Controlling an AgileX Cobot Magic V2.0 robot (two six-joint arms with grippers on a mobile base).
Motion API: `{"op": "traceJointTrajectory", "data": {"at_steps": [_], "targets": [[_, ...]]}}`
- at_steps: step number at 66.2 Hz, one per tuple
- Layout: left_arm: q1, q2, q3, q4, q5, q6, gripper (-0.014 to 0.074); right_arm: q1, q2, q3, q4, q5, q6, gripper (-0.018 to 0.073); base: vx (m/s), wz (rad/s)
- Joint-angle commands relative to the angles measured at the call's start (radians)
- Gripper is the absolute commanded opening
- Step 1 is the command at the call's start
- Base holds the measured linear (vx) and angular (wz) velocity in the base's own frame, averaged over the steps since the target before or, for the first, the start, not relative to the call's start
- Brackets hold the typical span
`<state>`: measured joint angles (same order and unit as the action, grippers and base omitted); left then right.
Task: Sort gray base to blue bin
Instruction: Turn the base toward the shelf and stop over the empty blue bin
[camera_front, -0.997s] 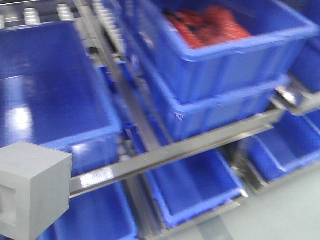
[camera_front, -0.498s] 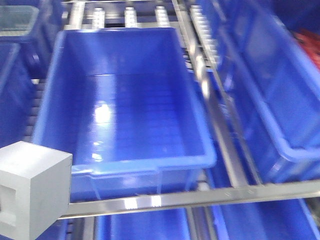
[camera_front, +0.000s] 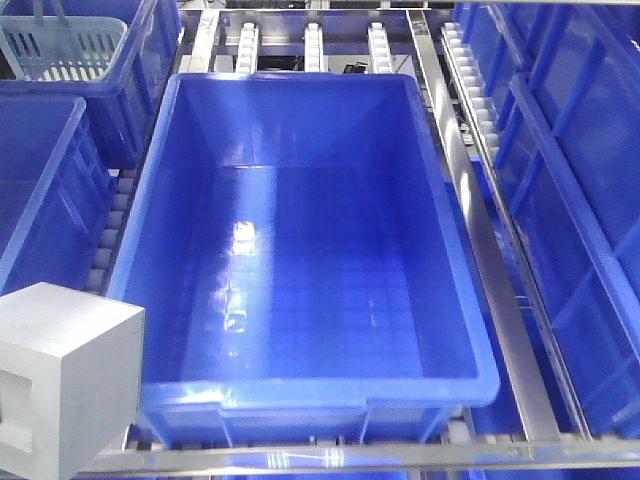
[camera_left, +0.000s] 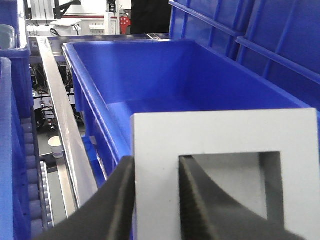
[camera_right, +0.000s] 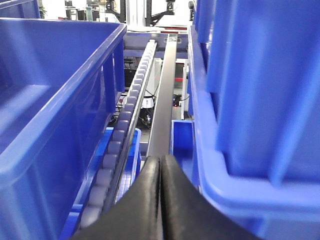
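The gray base (camera_front: 65, 375) is a matte gray cube at the lower left of the front view, near the front-left corner of the blue bin (camera_front: 305, 390). The bin is large, deep and empty, and fills the middle of that view. In the left wrist view my left gripper (camera_left: 156, 165) is shut on the left border of the gray base (camera_left: 225, 132), one finger outside the frame and one inside its square recess. The blue bin (camera_left: 95, 92) lies just behind it. My right gripper (camera_right: 161, 162) is shut and empty, above a roller track between bins.
More blue bins stand left (camera_front: 40, 190) and right (camera_front: 570, 200) of the target bin. A pale basket (camera_front: 65, 45) sits in the far-left one. Metal rails (camera_front: 480, 240) and roller tracks (camera_right: 117, 145) run between the rows. A paper cup (camera_left: 56, 146) stands below the rack.
The front view has swung left: the stacked bins with red contents have left the frame and the empty blue bin is now centred. The gray base stays at the lower left.
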<state>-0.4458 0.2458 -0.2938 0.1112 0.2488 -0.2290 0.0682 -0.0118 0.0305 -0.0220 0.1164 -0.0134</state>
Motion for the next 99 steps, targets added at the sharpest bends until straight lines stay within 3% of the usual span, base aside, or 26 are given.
{"op": "traceJointTrajectory", "data": {"at_steps": [1,99], "targets": [[-0.007,0.008,-0.034,-0.001,-0.105,-0.008,-0.0006,-0.005,-0.011,0.014,-0.011,-0.078,-0.005,-0.0009,0.12,0.05],[-0.007,0.008,-0.034,-0.001,-0.105,-0.008,-0.0006,-0.005,-0.011,0.014,-0.011,-0.078,-0.005,-0.0009,0.06,-0.02]]}}
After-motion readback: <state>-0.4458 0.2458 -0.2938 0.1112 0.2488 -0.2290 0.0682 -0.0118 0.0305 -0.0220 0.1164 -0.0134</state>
